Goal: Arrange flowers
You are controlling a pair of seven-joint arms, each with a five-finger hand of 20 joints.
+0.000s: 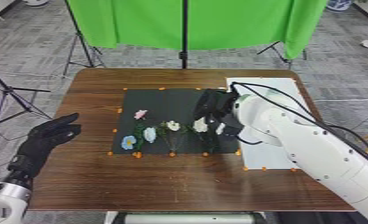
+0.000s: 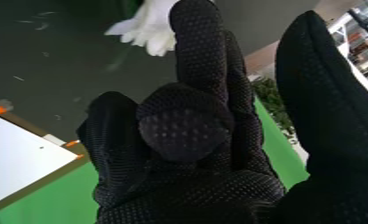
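R hand [image 1: 213,102] over the dark mat [image 1: 165,106], fingers [image 2: 201,52] mostly straight w/ nothing visibly pinched, near white flowers [image 1: 201,125] on mat's right side. Prob. mid-placing; next: adjust spacing or back off w/o snagging petals. L hand [image 1: 52,134] idle, relaxed, at left.

labels, numbers, signs | none legible | both views

approx. 6 flwrs [image 1: 149,134], 1 blk mat [image 1: 145,101], 1 wht sheet [image 1: 267,160], 1 tbl [image 1: 163,187], 1 grn curtain [image 1: 136,25]
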